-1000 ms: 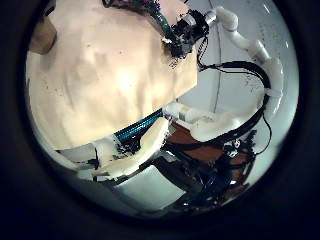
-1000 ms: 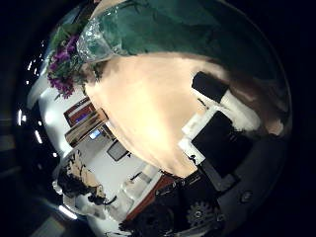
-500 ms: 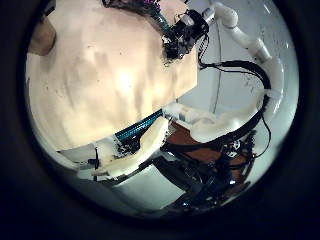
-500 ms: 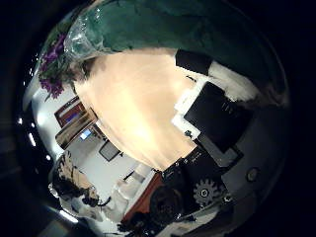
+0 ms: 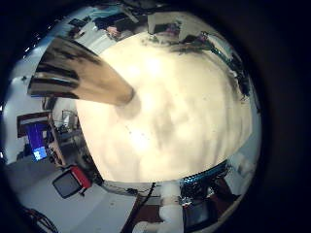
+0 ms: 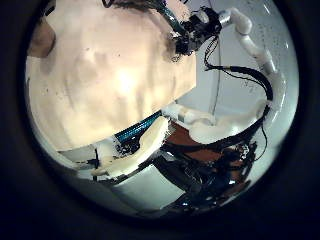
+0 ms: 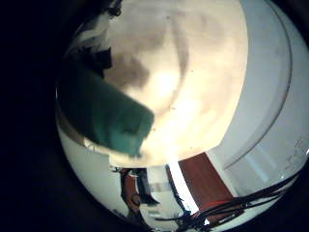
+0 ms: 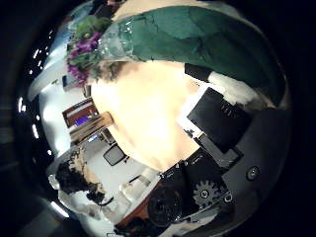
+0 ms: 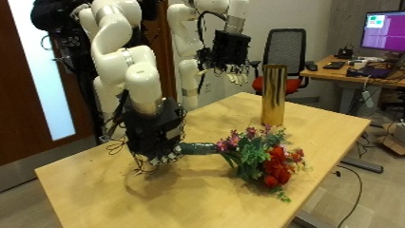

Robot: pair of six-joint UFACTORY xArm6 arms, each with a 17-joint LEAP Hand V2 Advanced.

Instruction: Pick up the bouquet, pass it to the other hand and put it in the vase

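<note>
The bouquet (image 9: 260, 158) lies on the wooden table (image 9: 102, 185), its red and purple flowers pointing toward the tall gold vase (image 9: 272, 94). Its dark green wrapped stem (image 9: 202, 147) runs under my right hand (image 9: 155, 136), whose fingers curl down around it. In the right thumb side palm view the green wrap (image 8: 197, 35) passes close by the palm, a finger (image 8: 219, 114) beside it and the flowers (image 8: 89, 44) beyond. My left hand (image 9: 230, 49) hangs high over the table's far side near the vase (image 5: 83, 78), fingers relaxed and holding nothing.
An office chair (image 9: 291, 52) and a desk with a monitor (image 9: 384, 28) stand beyond the table's far edge. A wooden door (image 9: 26, 85) is behind the arms. The table edge nearest the camera lies just past the flowers.
The right palm view has shifted and the green wrap now spans more of it, with a finger closer against it. In the left thumb side view the right arm moved slightly; the left hand held still.
</note>
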